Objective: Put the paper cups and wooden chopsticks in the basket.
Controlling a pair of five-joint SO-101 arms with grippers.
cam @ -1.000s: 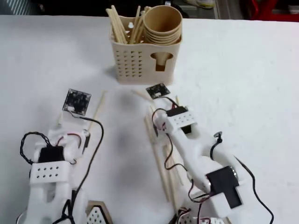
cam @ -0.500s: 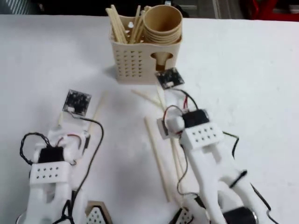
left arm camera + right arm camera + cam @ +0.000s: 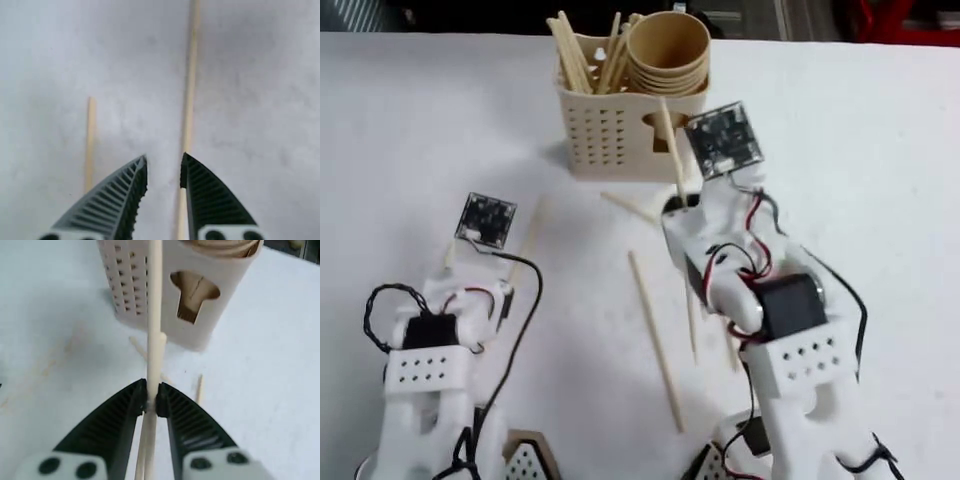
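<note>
The cream perforated basket (image 3: 610,135) stands at the table's far middle, holding a stack of paper cups (image 3: 668,50) and several wooden chopsticks (image 3: 582,50). Just in front of the basket, my right gripper (image 3: 152,396) is shut on two chopsticks (image 3: 154,300), lifted off the table with their tips up against the basket's front wall (image 3: 125,290). In the high view the held chopsticks (image 3: 670,140) lean over the basket's handle hole. My left gripper (image 3: 163,162) hangs low over the table at the near left, open, between two loose chopsticks (image 3: 189,100) (image 3: 90,135).
More loose chopsticks lie on the white table: a long one (image 3: 655,340) in the middle, a short one (image 3: 630,207) before the basket, one (image 3: 692,320) beside the right arm, one (image 3: 530,235) by the left arm (image 3: 430,350).
My right gripper has lifted two chopsticks off the table and carried them forward to the basket's front. The left arm has stayed put.
</note>
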